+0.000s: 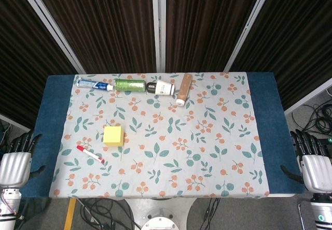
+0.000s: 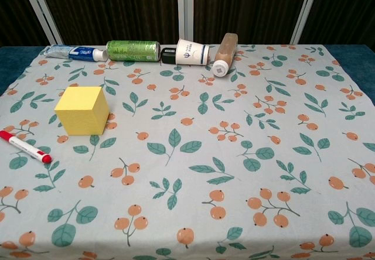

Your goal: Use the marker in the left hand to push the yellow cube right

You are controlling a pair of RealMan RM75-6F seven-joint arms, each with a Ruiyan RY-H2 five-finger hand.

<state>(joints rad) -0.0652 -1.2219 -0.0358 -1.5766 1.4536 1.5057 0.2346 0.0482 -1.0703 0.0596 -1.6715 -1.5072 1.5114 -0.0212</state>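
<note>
The yellow cube (image 1: 113, 135) (image 2: 82, 110) rests on the floral cloth, left of centre. Just in front and to its left lies a red-capped white marker (image 1: 90, 154) (image 2: 24, 146), flat on the cloth with nothing touching it. My left hand (image 1: 15, 162) hangs off the table's left edge, empty, with its fingers apart. Off the right edge my right hand (image 1: 313, 160) is also empty with its fingers apart. Neither hand shows in the chest view.
A row lies along the far edge: a toothpaste tube (image 1: 94, 84), a green can (image 1: 129, 85), a white bottle with a dark cap (image 1: 161, 88) and a brown bottle (image 1: 183, 88). Blue tabletop (image 1: 265, 116) borders the cloth.
</note>
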